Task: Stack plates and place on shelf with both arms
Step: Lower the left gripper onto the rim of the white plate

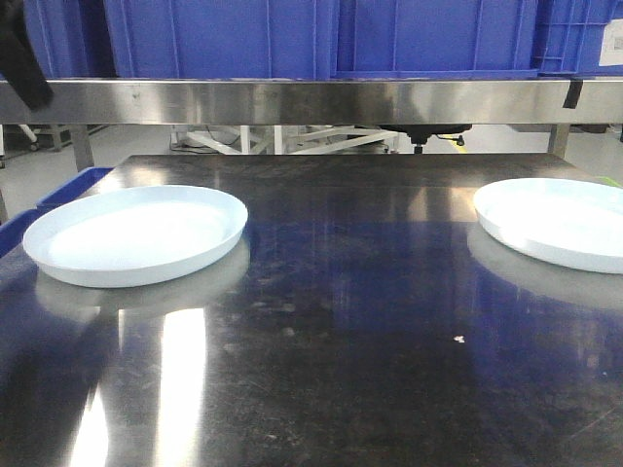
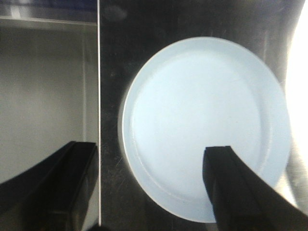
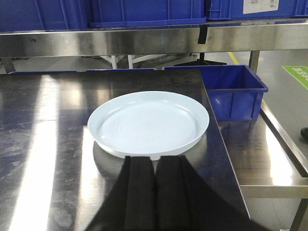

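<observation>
The dark steel bench (image 1: 341, 389) mirrors overhead light in 2 white streaks (image 1: 180, 379) near its left front. Blue plastic crates (image 1: 292, 39) line up above its far edge. Right of the bench, 1 open blue bin (image 3: 236, 94) sits on a lower steel table (image 3: 262, 159). Past it lies grey floor (image 3: 288, 108) with a green marking (image 3: 298, 77).

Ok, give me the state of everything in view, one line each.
Left plate: empty, flat on the tabletop, unstacked.
Right plate: empty, flat on the tabletop, unstacked.
Shelf: holds blue crates, no plate seen.
Left gripper: open, empty, over the left plate.
Right gripper: shut, empty, beside the right plate.
</observation>
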Controlling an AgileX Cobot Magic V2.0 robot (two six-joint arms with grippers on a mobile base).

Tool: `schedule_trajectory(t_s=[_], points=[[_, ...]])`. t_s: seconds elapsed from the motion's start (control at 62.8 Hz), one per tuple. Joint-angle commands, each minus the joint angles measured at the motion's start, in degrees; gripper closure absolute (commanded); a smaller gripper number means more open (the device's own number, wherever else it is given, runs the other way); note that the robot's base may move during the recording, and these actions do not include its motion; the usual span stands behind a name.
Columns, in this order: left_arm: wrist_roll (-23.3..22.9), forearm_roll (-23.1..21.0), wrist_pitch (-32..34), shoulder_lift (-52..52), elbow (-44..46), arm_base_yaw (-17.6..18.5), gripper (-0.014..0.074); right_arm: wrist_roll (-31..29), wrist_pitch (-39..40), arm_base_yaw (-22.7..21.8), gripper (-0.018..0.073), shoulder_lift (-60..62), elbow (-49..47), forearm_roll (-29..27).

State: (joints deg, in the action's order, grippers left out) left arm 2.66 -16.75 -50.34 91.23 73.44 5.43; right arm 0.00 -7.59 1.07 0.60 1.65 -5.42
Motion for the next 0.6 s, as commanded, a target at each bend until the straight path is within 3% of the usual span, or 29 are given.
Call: schedule_trajectory(t_s=[0.0,0.477,0.589], points=[[0.3,-1.4,1.4,0.9,2.4,0.9,0.0076,0.0,4.5,0.0,0.0503,1.2,-0.9,0.5],[0.3,0.2,4.8,12.6,2.6,0.9,0.0079,0.0,4.5,0.0,0.0503,1.2,-0.9,0.5],[0.3,0.2,4.8,12.9,2.6,0.9,0.0125,0.0,4.5,0.0,0.0503,1.2,-0.9,0.5]])
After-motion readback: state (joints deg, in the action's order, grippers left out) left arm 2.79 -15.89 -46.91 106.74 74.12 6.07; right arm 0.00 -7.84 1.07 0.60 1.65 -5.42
